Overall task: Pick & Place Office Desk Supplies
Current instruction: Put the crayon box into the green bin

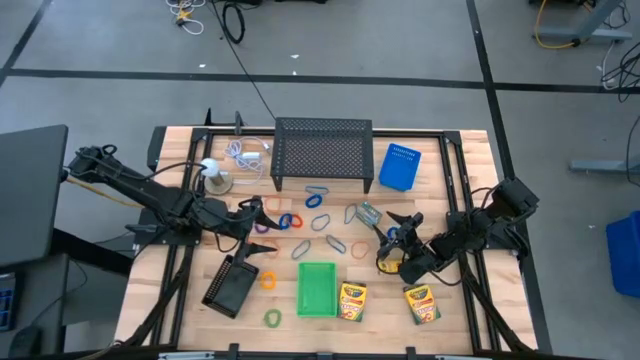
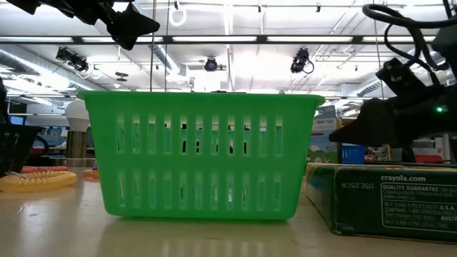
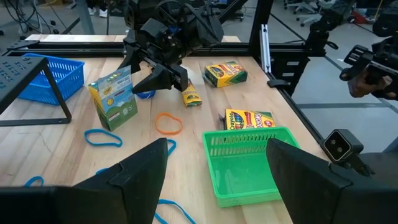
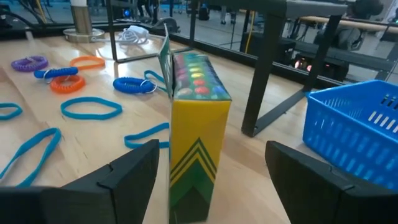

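Just ahead of right gripper (image 4: 208, 171), at twelve o'clock: upright crayon box (image 4: 196, 124), between spread fingers, contact unclear; left gripper (image 1: 262, 215) likewise spread.

You were working at a pale wooden table (image 1: 180, 320) edged by a black metal frame (image 1: 468, 215), standing on a grey floor (image 1: 400, 50) crossed by dark tape lines (image 1: 300, 82). Black and yellow cables (image 1: 232, 20) trailed over that floor beyond the table's far edge. A dark panel (image 1: 30, 190) stood beside the table on your left, and a blue bin (image 1: 622, 255) sat off to your right. Level across the table, you looked into a large open room lit by long bright ceiling lights (image 2: 235, 68), with dark fixtures (image 2: 300, 61) hanging overhead.
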{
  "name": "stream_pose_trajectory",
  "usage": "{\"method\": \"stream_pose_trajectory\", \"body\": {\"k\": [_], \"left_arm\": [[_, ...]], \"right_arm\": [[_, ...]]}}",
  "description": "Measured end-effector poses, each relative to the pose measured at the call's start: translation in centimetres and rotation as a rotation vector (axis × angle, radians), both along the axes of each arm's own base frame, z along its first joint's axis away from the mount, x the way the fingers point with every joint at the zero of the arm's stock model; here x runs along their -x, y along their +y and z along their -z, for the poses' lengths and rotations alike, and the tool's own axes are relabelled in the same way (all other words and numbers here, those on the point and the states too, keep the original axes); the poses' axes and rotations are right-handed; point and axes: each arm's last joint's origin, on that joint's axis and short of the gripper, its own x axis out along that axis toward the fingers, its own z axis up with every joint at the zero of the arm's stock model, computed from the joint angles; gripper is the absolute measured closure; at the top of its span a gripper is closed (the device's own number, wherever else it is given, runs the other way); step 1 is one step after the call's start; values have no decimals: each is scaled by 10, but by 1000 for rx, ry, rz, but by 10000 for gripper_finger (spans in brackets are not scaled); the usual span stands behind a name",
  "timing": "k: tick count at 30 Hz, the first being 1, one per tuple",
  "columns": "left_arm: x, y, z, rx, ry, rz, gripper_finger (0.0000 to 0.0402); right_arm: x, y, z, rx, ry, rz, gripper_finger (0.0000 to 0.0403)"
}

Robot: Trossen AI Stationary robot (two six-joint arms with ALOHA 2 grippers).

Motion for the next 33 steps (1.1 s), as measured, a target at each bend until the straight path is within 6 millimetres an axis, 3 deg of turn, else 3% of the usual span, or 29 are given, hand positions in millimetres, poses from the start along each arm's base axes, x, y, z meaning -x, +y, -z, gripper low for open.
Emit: {"method": "stream_pose_trajectory", "body": {"k": [9,22,33], "left_arm": [[0,0,0,-1,1,0,118],[0,0,0,-19,-1,6,118],[0,0,0,-22,-2,6,118]], "right_arm": [[-9,-6,-3,-24,31,-26,110],[-13,-11,-3,-40,38,-15,193],[-25,-21,-8,-66,50,-63,207]]}}
